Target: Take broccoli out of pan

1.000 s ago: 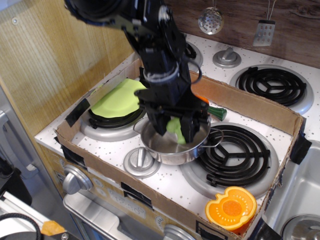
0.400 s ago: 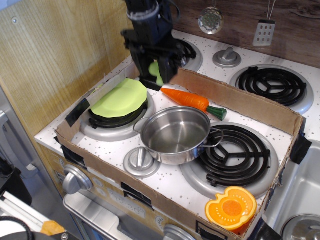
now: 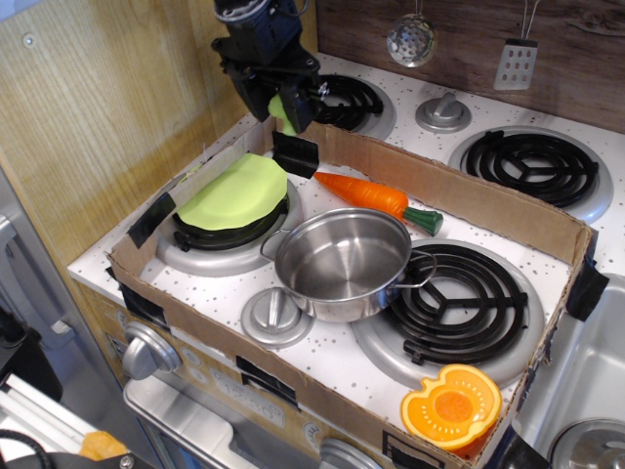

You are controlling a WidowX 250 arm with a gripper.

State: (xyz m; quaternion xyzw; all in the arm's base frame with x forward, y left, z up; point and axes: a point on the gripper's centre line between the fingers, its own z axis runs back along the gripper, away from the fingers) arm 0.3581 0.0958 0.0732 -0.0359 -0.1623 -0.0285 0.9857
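Note:
The shiny steel pan (image 3: pixel 342 262) stands in the middle of the cardboard tray, and its inside shows bare. My black gripper (image 3: pixel 280 106) is high above the tray's back left corner, well up and left of the pan. It is shut on the pale-green broccoli (image 3: pixel 283 110), which shows between the fingers. The broccoli is mostly hidden by the fingers.
A lime-green disc (image 3: pixel 237 191) lies on the left burner. An orange carrot (image 3: pixel 366 194) lies behind the pan. A grey stove knob sits in front of it. An orange half fruit (image 3: pixel 451 405) is at the front right. The cardboard wall (image 3: pixel 459 193) rims the tray.
My gripper rose out of the pan with the broccoli and moved up and back left, to above the tray's back left corner. The pan is now bare inside.

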